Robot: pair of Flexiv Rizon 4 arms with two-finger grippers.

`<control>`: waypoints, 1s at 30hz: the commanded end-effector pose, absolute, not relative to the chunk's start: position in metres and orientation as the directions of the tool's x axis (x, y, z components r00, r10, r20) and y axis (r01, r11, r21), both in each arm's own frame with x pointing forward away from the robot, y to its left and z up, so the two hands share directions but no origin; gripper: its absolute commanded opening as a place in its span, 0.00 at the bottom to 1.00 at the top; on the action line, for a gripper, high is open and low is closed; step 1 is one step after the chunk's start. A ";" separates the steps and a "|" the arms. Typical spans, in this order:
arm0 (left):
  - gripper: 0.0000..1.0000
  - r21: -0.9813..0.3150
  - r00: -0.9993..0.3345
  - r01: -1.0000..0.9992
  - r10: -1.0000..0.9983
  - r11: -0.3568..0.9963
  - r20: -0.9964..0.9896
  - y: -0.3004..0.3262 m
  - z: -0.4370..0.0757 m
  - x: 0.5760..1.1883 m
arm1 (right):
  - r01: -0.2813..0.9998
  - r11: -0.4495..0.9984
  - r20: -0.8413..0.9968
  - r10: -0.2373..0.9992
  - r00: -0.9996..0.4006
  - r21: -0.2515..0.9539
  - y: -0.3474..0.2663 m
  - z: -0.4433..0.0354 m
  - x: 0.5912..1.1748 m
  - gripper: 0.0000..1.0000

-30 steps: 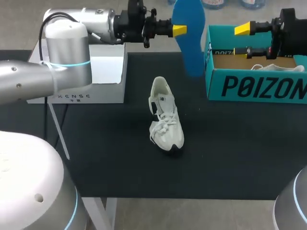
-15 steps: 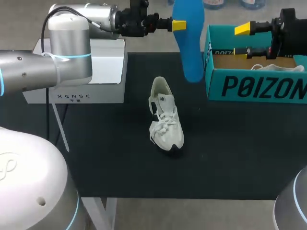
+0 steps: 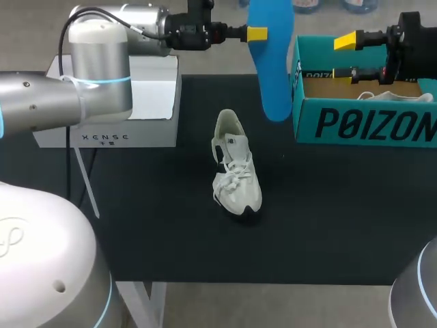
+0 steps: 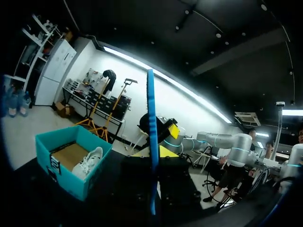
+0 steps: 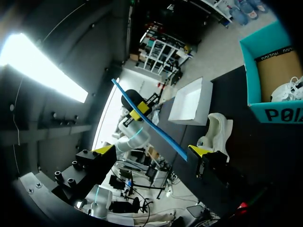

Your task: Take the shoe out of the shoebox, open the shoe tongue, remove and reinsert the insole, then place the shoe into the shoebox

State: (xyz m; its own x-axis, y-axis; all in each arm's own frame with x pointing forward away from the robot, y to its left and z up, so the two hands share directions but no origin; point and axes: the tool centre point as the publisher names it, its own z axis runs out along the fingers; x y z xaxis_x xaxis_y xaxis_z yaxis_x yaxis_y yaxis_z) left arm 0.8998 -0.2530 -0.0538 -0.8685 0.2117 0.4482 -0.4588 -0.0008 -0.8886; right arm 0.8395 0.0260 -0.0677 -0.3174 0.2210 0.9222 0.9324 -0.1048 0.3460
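While pinching the blue insole (image 3: 273, 75) in the left end effector (image 3: 259, 33), holds it upright, high above the bench (image 3: 150, 225), just beside the teal shoebox (image 3: 362, 123). Hovers the right end effector (image 3: 348, 56), spread wide, over that box. Has the white shoe (image 3: 235, 171) standing mid-bench, untouched.

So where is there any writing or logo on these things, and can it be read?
Shoebox, front wall: large black capitals, legible, a brand name, so not spelled out here.
Black strip on the shoebox's inner wall: small white print, too small to read.
White box, front: small grey spaced capitals, also a brand name.
Shoe, side: dark mark, too small to read.
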 end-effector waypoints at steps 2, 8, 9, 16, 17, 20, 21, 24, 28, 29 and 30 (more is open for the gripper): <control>0.00 -0.888 -0.869 -0.459 0.208 0.000 0.449 -0.253 -0.054 0.899 | 0.932 -0.107 0.922 0.221 -0.317 0.346 0.027 -0.068 0.839 1.00; 0.00 -0.612 -0.592 -0.791 0.254 0.000 0.765 -0.251 -0.058 0.905 | 0.932 -0.107 0.922 0.221 -0.317 0.346 0.027 -0.068 0.839 1.00; 0.00 -0.595 -0.575 -0.803 0.242 0.013 0.782 -0.251 -0.056 0.902 | 0.932 -0.107 0.922 0.221 -0.317 0.346 0.027 -0.068 0.839 1.00; 0.00 -0.558 -0.525 -0.826 0.257 0.075 0.812 -0.254 -0.055 0.900 | 0.932 -0.107 0.922 0.221 -0.317 0.346 0.027 -0.068 0.839 1.00; 0.00 -0.558 -0.525 -0.826 0.257 0.075 0.812 -0.254 -0.055 0.900 | 0.932 -0.107 0.922 0.221 -0.317 0.346 0.027 -0.068 0.839 1.00; 0.00 -0.558 -0.525 -0.826 0.257 0.075 0.812 -0.254 -0.055 0.900 | 0.932 -0.107 0.922 0.221 -0.317 0.346 0.027 -0.068 0.839 1.00; 0.00 -0.558 -0.525 -0.826 0.257 0.075 0.812 -0.254 -0.055 0.900 | 0.932 -0.107 0.922 0.221 -0.317 0.346 0.027 -0.068 0.839 1.00; 0.00 -0.558 -0.525 -0.826 0.257 0.075 0.812 -0.254 -0.055 0.900 | 0.932 -0.107 0.922 0.221 -0.317 0.346 0.027 -0.068 0.839 1.00; 0.00 -0.558 -0.525 -0.826 0.257 0.075 0.812 -0.254 -0.055 0.900 | 0.932 -0.107 0.922 0.221 -0.317 0.346 0.027 -0.068 0.839 1.00; 0.00 -0.509 -0.485 -0.860 0.259 0.035 0.835 -0.255 -0.058 0.900 | 0.932 -0.107 0.922 0.221 -0.317 0.346 0.027 -0.068 0.839 1.00; 0.00 -0.459 -0.441 -0.888 0.251 0.014 0.862 -0.256 -0.060 0.901 | 0.932 -0.107 0.922 0.221 -0.317 0.346 0.027 -0.068 0.839 1.00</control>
State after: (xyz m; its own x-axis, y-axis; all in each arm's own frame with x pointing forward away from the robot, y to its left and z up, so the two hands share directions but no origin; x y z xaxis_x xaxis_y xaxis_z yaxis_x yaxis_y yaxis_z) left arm 0.9028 -0.2531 -0.0546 -0.5050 0.2550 0.8246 -0.8413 0.0679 -0.5363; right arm 0.8394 0.0261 -0.0677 -0.3173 0.2209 0.9222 0.9324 -0.1047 0.3459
